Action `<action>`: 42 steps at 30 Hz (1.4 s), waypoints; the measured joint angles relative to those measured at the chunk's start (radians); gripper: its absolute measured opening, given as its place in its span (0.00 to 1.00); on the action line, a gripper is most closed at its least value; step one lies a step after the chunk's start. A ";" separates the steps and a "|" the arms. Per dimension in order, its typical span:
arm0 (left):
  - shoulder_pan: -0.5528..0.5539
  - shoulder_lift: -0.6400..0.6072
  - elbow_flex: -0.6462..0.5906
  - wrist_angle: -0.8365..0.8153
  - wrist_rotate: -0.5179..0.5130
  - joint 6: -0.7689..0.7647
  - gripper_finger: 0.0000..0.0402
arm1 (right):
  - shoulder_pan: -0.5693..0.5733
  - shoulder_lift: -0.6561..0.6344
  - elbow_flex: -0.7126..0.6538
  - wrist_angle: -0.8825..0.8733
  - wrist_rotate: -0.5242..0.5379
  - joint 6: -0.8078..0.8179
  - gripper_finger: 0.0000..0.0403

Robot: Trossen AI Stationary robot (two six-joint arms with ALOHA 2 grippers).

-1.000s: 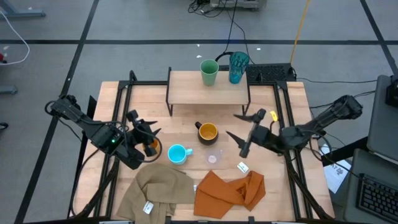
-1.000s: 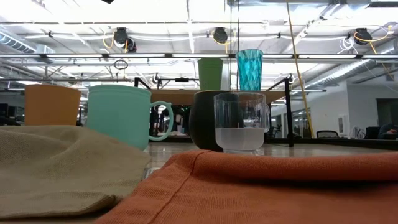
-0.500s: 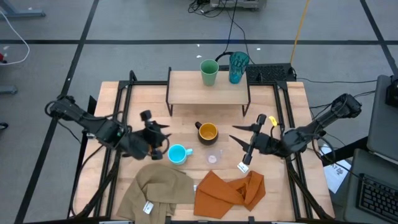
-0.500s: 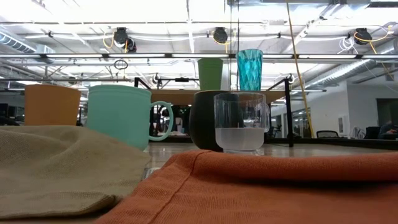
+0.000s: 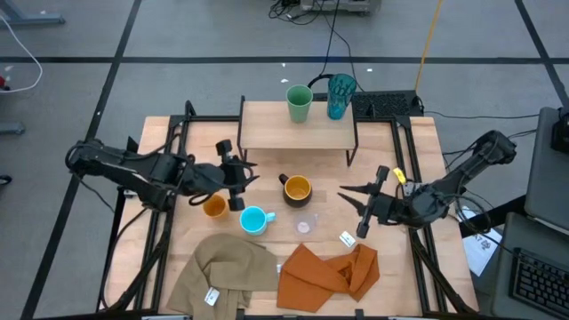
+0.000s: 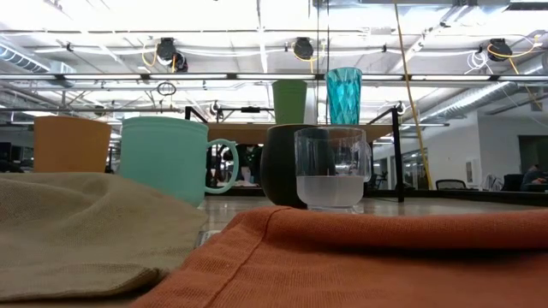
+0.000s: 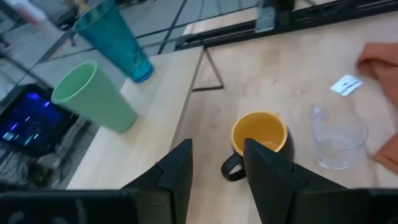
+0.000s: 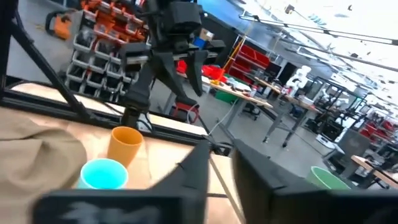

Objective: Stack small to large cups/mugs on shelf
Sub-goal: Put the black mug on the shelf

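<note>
The green cup [image 5: 300, 102] and the teal tumbler [image 5: 340, 95] stand on the shelf [image 5: 276, 132]. On the table stand the black mug with a yellow inside [image 5: 296, 188], the light blue mug [image 5: 254, 220], the small orange cup [image 5: 213, 206] and the clear cup [image 5: 306, 223]. My left gripper [image 5: 252, 178] hovers open left of the black mug [image 7: 258, 140], nothing between its fingers. My right gripper [image 5: 348, 196] hangs right of the black mug, its fingers [image 8: 199, 163] drawn almost together on nothing.
A tan cloth [image 5: 227, 271] and an orange cloth [image 5: 329, 271] lie crumpled at the table's near edge, filling the low view's foreground. A small white tag [image 5: 347, 238] lies by the orange cloth. Black frame rails [image 5: 173, 147] run along both table sides.
My left gripper has moved away from the orange cup toward the table's right and far side, ending beside the black mug; the orange cup stays standing on the table. My right gripper has drifted toward the near edge and closed its fingers on nothing.
</note>
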 joint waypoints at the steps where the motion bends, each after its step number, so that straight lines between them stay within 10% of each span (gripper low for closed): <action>1: 0.008 0.001 0.000 0.016 0.023 0.018 0.36 | 0.011 -0.011 0.000 -0.018 0.013 -0.005 0.07; 17: 0.182 0.163 0.000 0.161 0.515 0.184 0.36 | 0.054 -0.107 -0.108 -0.041 0.013 0.028 0.00; 34: 0.253 0.338 0.000 0.186 0.688 0.259 0.36 | 0.054 -0.127 -0.180 -0.031 -0.043 0.078 0.10; 42: 0.255 0.337 0.000 0.193 0.698 0.251 0.52 | 0.054 -0.127 -0.180 -0.031 -0.043 0.075 0.17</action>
